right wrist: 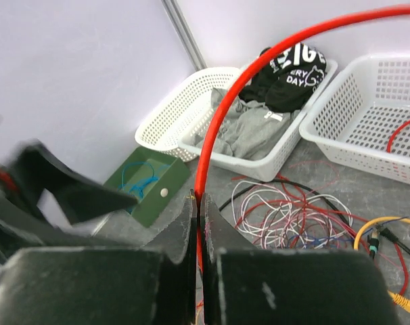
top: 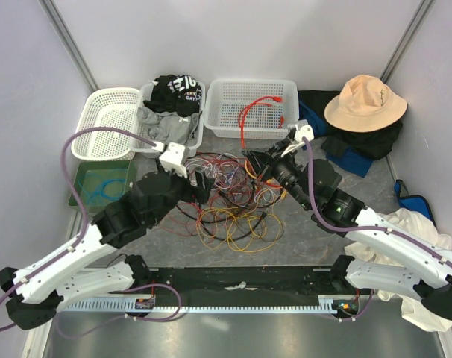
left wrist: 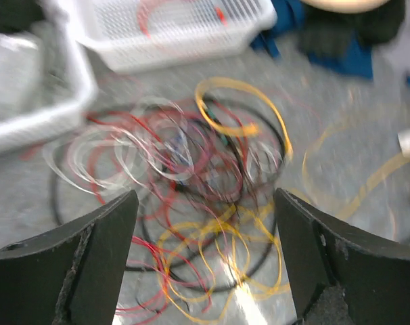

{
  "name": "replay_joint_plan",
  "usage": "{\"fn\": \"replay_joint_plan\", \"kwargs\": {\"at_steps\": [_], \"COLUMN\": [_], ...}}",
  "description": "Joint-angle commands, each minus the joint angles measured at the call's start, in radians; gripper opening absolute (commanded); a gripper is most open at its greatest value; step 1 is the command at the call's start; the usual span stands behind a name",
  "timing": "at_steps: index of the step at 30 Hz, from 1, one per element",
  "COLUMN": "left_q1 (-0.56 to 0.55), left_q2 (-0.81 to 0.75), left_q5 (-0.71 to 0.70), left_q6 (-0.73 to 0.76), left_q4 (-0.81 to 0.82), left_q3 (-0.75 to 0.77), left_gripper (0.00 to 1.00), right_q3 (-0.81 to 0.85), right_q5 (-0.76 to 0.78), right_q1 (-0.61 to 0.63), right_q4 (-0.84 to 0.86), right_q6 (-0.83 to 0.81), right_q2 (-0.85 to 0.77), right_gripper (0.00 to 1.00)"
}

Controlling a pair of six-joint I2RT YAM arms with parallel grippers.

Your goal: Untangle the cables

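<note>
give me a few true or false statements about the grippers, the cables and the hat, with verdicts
1. The right gripper is shut on a red cable. True.
2. The left gripper grips a yellow cable. False: it is open over the cable tangle, holding nothing.
3. The red cable runs into a white basket. True.
4. The tan hat lies in that basket. False: it rests on dark clothes outside the baskets.

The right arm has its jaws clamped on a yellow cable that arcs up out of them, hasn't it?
Not quite: the cable is red, not yellow. The right wrist view shows the jaws of the right arm clamped on a red cable that arcs up out of them.
</note>
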Motion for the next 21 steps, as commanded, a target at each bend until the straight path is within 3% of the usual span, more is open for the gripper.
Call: {"fn": "replay_joint_plan", "kwargs": {"at_steps": [1,6,8,10,21], "left_q1": [-0.004,-0.024,-0.036,-0.053,-0.162], "left_q2": [-0.006,-0.035,-0.032,-0.017,0.233], "left_q5": [0.264,0.449,0.5,0.533,0.364], "left_q6": [0.0,-0.029,-0.021,-0.003,0.066], "left_q4": [0.117,0.306,0.396,0.423,0.544], "left_q3": [-0.12,-0.256,-0.302,-0.319,-0.301], "left_gripper": [0.89,0.9,0.99,1.0,1.0], "right_q3": [0.068,0.074,0.077,0.079,0.086], "right_q5": [0.017,0.015,0.006,0.002,-0.038], "right_q1": [0.002,0.002,0.002,0.003,0.002], "right_q4": [-0.041,-0.047,-0.05,-0.049,-0.052], "right_q6": [-0.008,0.002,0.008,0.011,0.037], "right_q2": [-0.023,-0.029,-0.028,-0.026,-0.016], "right_gripper": [0.0,0.0,0.0,0.0,0.0]}}
